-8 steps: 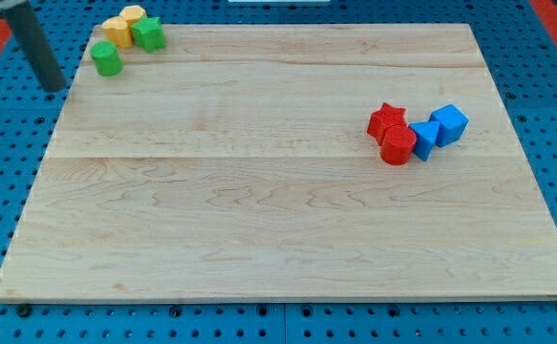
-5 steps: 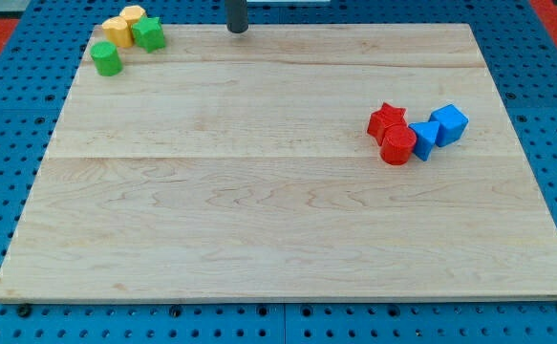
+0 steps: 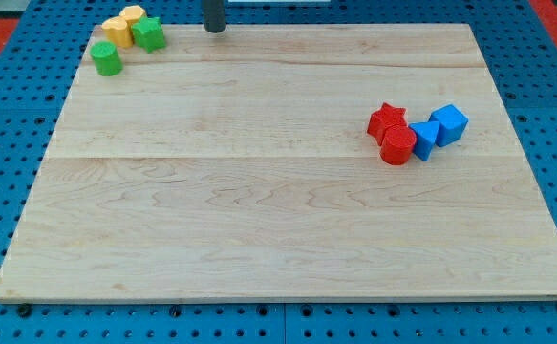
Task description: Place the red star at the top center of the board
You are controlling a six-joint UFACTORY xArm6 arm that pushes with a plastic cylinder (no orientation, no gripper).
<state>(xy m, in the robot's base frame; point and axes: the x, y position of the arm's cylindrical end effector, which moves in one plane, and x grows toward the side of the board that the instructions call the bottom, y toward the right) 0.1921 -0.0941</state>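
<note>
My tip (image 3: 216, 30) sits at the top edge of the wooden worktop (image 3: 278, 229), at about 11 o'clock from the board's middle and just left of its top centre. There is no pincer on this arm, only the dark rod, so nothing is clenched or grasped.

The red star (image 3: 386, 120) lies at about 3 o'clock on the board, well apart from my tip. It touches a red cylinder (image 3: 397, 146) at its 5 o'clock. Just beside that, at 3 o'clock, sits a smaller blue block (image 3: 423, 138) whose shape is hard to make out, and a blue cube (image 3: 449, 124) touches it on the far side.

In the 10 o'clock corner of the board, a yellow block (image 3: 117, 31) and another yellow block (image 3: 133, 14) huddle against a green star (image 3: 148, 34); a green cylinder (image 3: 106, 59) stands just beside them at their 7 o'clock.
</note>
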